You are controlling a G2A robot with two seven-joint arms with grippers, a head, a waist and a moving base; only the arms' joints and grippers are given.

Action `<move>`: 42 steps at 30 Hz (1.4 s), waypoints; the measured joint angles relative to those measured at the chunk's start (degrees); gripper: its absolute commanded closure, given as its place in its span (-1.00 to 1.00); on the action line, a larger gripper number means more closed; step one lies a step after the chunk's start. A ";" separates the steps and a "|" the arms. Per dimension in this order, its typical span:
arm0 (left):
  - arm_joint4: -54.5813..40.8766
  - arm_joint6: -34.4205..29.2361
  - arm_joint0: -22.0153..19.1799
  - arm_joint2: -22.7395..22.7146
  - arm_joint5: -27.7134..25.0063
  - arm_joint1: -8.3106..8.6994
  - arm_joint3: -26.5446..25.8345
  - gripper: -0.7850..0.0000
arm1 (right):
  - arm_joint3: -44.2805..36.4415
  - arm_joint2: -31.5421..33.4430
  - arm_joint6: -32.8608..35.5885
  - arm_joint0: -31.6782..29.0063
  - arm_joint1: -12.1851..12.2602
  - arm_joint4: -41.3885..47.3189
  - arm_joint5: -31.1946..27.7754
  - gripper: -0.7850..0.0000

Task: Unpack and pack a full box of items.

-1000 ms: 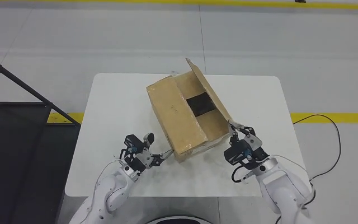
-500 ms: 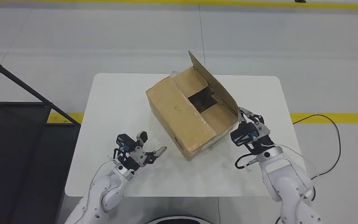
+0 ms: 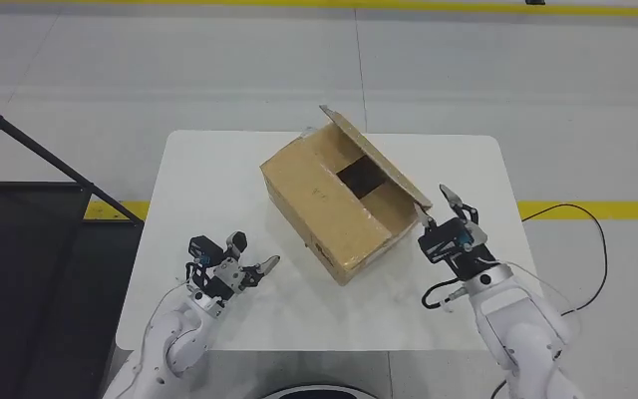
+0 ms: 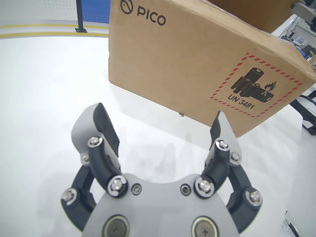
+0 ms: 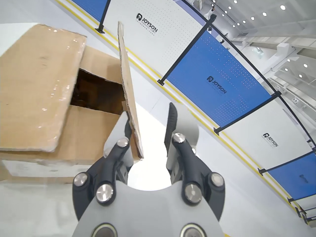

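The box point(image 3: 334, 204) sits in the middle of the table point(image 3: 219, 180), one flap point(image 5: 126, 75) upright between the parted fingers of the right tool point(image 5: 149, 115). I'd pinch that flap near its corner and swing it outward slowly. The left tool point(image 4: 160, 111), spread wide near the box's side, could steady it.

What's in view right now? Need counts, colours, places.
brown cardboard box: one, brown, middle of the table, top partly open, one flap raised
white rectangular table: one, white, under the box
yellow floor stripes: two, yellow, one far beyond the table, one level with it
thin black cable: one, black, floor right of the table
dark flat panel: one, black, floor left of the table
left gripper: one, silver and black, open, above the table, apart from the box
right gripper: one, silver and black, open, raised flap's corner between its fingers
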 measured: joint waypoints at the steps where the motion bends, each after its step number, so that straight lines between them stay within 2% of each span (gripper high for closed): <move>1: -0.14 -0.22 -0.26 0.00 -0.21 0.01 0.23 -1.00 | -1.41 0.28 -0.34 -1.75 0.05 0.15 -0.12 -1.00; 4: -0.40 -1.02 -1.26 0.17 -1.07 0.02 1.05 -1.00 | -5.52 0.30 -1.55 -7.62 0.16 -0.04 -0.40 -1.00; 8: -0.44 -1.97 -2.79 0.53 -1.92 0.02 2.35 -1.00 | -8.65 -2.89 -2.05 -14.01 0.08 -3.55 1.54 -1.00; 13: -0.47 -1.50 -3.61 -0.01 -2.27 0.10 3.59 -1.00 | -8.09 -10.17 0.38 -16.40 -0.54 -7.92 6.77 -1.00; 20: -2.15 2.74 -2.29 -3.53 -4.57 0.60 4.72 -1.00 | -2.60 -20.00 2.98 -13.40 -2.29 -8.06 17.57 -1.00; 25: -3.29 2.58 -1.86 -5.83 -6.59 1.02 5.12 -1.00 | 2.52 -26.01 3.62 -9.82 -3.95 -9.65 27.86 -1.00; 29: -3.47 2.47 -1.85 -5.96 -6.70 1.04 5.16 -1.00 | 7.63 -29.58 5.17 -6.14 -5.43 -11.33 35.84 -1.00; 35: -3.45 2.49 -1.85 -5.95 -6.69 1.04 5.16 -1.00 | 10.70 -31.04 5.89 -3.94 -6.60 -11.27 40.28 -1.00; 42: -3.45 2.49 -1.85 -5.95 -6.69 1.04 5.16 -1.00 | 10.54 -29.27 5.61 -4.56 -6.89 -11.60 41.10 -1.00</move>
